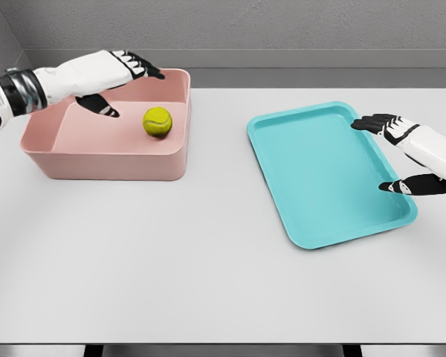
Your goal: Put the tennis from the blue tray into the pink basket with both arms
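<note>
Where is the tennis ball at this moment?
In the head view, the tennis ball lies inside the pink basket at the table's left, near its right wall, just right of the open left robot hand.

Left arm cut by the left edge, right forearm cut by the right edge, counter front corners out of frame

A yellow-green tennis ball lies inside the pink basket at the table's far left; the blue tray sits right.

White arms — black fingers
</note>
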Action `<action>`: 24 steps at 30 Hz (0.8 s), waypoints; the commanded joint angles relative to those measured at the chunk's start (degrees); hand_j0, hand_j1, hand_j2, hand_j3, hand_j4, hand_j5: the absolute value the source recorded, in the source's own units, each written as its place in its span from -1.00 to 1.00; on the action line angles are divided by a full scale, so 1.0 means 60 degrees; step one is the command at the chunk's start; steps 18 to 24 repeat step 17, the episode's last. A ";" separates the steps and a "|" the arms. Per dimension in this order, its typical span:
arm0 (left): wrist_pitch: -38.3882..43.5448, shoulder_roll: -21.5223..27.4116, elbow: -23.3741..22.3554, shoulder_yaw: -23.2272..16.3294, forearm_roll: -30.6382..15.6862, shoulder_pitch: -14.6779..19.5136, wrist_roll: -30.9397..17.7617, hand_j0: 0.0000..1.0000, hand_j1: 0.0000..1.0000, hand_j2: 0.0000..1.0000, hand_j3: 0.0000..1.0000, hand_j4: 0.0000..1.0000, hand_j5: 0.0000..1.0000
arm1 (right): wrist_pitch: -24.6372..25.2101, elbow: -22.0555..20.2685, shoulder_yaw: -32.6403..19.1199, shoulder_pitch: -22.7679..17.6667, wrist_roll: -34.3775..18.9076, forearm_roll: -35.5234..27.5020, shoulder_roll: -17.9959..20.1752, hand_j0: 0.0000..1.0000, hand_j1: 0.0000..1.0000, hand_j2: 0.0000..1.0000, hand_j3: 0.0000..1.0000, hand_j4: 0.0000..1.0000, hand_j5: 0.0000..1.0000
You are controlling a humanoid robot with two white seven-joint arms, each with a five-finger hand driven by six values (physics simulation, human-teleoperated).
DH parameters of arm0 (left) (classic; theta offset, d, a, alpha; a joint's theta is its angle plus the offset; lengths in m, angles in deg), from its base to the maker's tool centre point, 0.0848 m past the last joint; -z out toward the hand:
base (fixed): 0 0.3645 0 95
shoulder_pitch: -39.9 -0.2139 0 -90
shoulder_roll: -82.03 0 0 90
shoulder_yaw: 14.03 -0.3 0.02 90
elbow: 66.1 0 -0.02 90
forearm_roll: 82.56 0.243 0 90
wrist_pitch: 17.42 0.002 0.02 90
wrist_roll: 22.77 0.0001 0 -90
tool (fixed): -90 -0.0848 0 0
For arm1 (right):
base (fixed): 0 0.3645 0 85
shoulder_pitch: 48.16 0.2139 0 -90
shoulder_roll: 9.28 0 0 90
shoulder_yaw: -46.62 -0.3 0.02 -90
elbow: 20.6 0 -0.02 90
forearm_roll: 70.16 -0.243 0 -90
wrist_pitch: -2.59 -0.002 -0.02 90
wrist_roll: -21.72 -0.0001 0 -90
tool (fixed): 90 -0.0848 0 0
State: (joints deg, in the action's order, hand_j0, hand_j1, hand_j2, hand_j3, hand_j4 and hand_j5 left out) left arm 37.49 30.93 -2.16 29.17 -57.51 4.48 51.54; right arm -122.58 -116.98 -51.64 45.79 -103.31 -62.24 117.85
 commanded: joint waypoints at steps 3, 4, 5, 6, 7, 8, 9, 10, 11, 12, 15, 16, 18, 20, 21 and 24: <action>0.0014 0.0577 0.0008 0.0022 -0.0264 -0.0161 0.0007 1.00 1.00 1.00 1.00 1.00 1.00 | 0.0029 0.0010 -0.0001 0.0000 0.0005 -0.0074 0.0008 1.00 1.00 1.00 1.00 1.00 1.00; 0.0014 0.0708 -0.0006 0.0022 -0.0440 -0.0176 0.0007 1.00 1.00 1.00 1.00 1.00 1.00 | 0.0029 0.0010 -0.0001 0.0000 0.0005 -0.0074 0.0008 1.00 1.00 1.00 1.00 1.00 1.00; 0.0014 0.0928 -0.0006 0.0022 -0.0674 -0.0263 0.0007 1.00 1.00 1.00 1.00 1.00 1.00 | 0.0029 0.0010 -0.0001 0.0000 0.0005 -0.0074 0.0008 1.00 1.00 1.00 1.00 1.00 1.00; 0.0014 0.1075 -0.0006 0.0022 -0.0792 -0.0337 0.0007 1.00 1.00 1.00 1.00 1.00 1.00 | 0.0029 0.0010 -0.0001 0.0000 0.0005 -0.0074 0.0008 1.00 1.00 1.00 1.00 1.00 1.00; 0.0014 0.1236 -0.0006 0.0036 -0.0894 -0.0352 0.0007 1.00 1.00 1.00 1.00 1.00 1.00 | 0.0029 0.0024 -0.0001 0.0000 0.0005 -0.0074 0.0008 1.00 1.00 1.00 1.00 1.00 1.00; 0.0014 0.1280 -0.0036 0.0036 -0.1099 -0.0366 0.0007 1.00 1.00 1.00 1.00 1.00 1.00 | 0.0029 0.0024 -0.0001 0.0000 0.0005 -0.0074 0.0008 1.00 1.00 1.00 1.00 1.00 1.00; 0.0014 0.1411 -0.0006 0.0036 -0.1172 -0.0498 0.0007 1.00 1.00 1.00 1.00 1.00 1.00 | 0.0029 0.0039 -0.0001 0.0000 0.0005 -0.0074 0.0008 1.00 1.00 1.00 1.00 1.00 1.00; 0.0014 0.1617 0.0023 0.0036 -0.1363 -0.0615 0.0007 1.00 1.00 1.00 1.00 1.00 1.00 | 0.0029 0.0039 -0.0001 0.0000 0.0005 -0.0074 0.0008 1.00 1.00 1.00 1.00 1.00 1.00; 0.0014 0.1720 0.0023 0.0036 -0.1597 -0.0718 0.0007 1.00 1.00 1.00 1.00 1.00 1.00 | 0.0029 0.0039 -0.0001 0.0000 0.0005 -0.0074 0.0008 1.00 1.00 1.00 1.00 1.00 1.00; 0.0014 0.1837 0.0023 0.0036 -0.1612 -0.0732 0.0007 1.00 1.00 1.00 1.00 1.00 1.00 | 0.0029 0.0039 -0.0001 0.0000 0.0005 -0.0074 0.0008 1.00 1.00 1.00 1.00 1.00 1.00; 0.0014 0.2130 0.0081 0.0036 -0.1627 -0.0864 0.0007 1.00 1.00 1.00 1.00 1.00 1.00 | 0.0029 0.0098 -0.0001 0.0000 0.0005 -0.0074 0.0008 1.00 1.00 1.00 1.00 1.00 1.00; 0.0014 0.2261 0.0140 0.0183 -0.1627 -0.0908 0.0007 1.00 1.00 1.00 1.00 1.00 1.00 | 0.0029 0.0141 -0.0001 0.0000 0.0005 -0.0074 0.0008 1.00 1.00 1.00 1.00 1.00 1.00; 0.0014 0.2349 0.0228 0.0212 -0.1627 -0.0923 0.0007 1.00 1.00 1.00 1.00 1.00 1.00 | 0.0029 0.0142 -0.0015 0.0000 0.0005 -0.0074 0.0008 1.00 1.00 1.00 1.00 1.00 1.00; 0.0014 0.2349 0.0228 0.0212 -0.1627 -0.0923 0.0007 1.00 1.00 1.00 1.00 1.00 1.00 | 0.0029 0.0142 -0.0015 0.0000 0.0005 -0.0074 0.0008 1.00 1.00 1.00 1.00 1.00 1.00; 0.0014 0.2349 0.0228 0.0212 -0.1627 -0.0923 0.0007 1.00 1.00 1.00 1.00 1.00 1.00 | 0.0029 0.0142 -0.0015 0.0000 0.0005 -0.0074 0.0008 1.00 1.00 1.00 1.00 1.00 1.00; 0.0014 0.2349 0.0228 0.0212 -0.1627 -0.0923 0.0007 1.00 1.00 1.00 1.00 1.00 1.00 | 0.0029 0.0142 -0.0015 0.0000 0.0005 -0.0074 0.0008 1.00 1.00 1.00 1.00 1.00 1.00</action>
